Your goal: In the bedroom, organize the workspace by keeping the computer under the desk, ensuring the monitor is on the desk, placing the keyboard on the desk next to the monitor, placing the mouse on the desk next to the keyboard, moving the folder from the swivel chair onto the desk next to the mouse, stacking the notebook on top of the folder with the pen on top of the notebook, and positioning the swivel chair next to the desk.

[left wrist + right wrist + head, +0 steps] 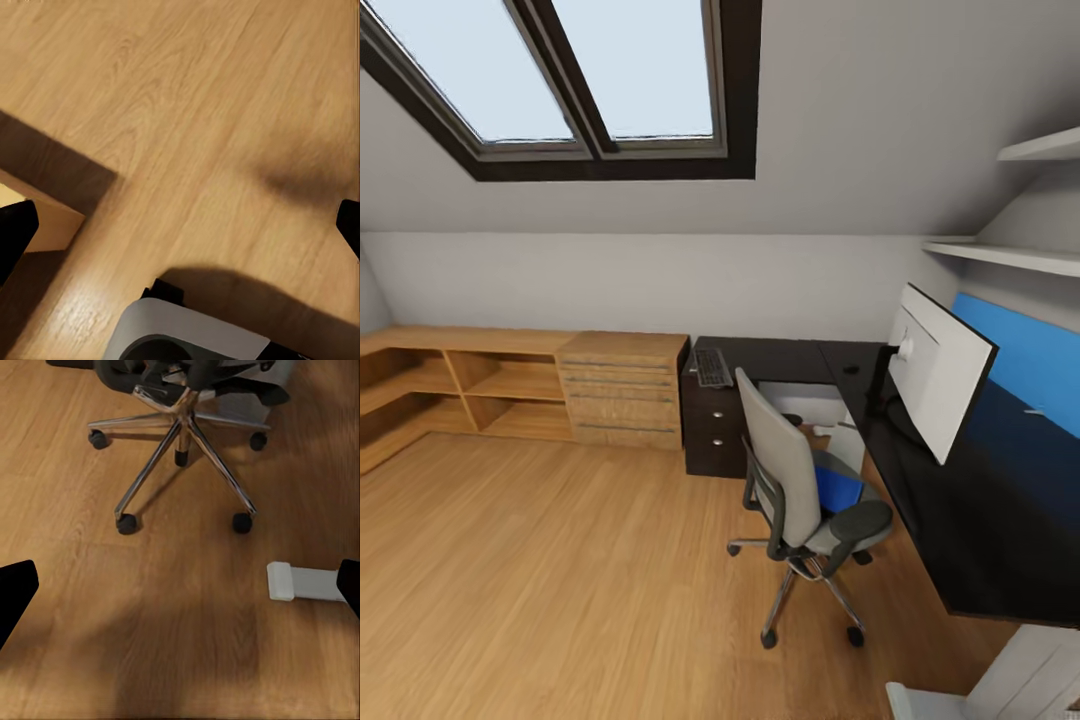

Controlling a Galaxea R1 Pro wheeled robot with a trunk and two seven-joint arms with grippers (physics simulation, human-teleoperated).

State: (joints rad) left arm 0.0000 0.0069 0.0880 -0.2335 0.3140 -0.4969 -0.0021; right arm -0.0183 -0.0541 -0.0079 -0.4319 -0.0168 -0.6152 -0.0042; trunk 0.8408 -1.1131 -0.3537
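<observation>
While the robot stands back from the corner table [1000, 520], the step in hand is, by my judgement, the approach to the chair [800, 490] to fetch the folder [838, 487], the blue thing lying on its seat; the sound course is to roll in from the near left, where the wood floor [560, 560] lies open, and halt short of the chair's wheeled base [180, 450] so no caster is nudged and the seat does not swing away; the reach should come from the side the backrest leaves free, as the grey back screens much of the folder from here. Both end effectors point at the floor; the left end effector [180, 225] has its fingers spread wide with nothing between them, and the right end effector [180, 585] likewise stands apart and empty.

By count: one chair, one folder, one monitor [940, 370] upright on the right run of the table, one keyboard [712, 367] on the far left end; mouse, notebook, pen and computer I cannot make out; two skylight panes [580, 70], two wall shelves [1020, 200] on the right, one low wooden unit [520, 385] along the far wall.
</observation>
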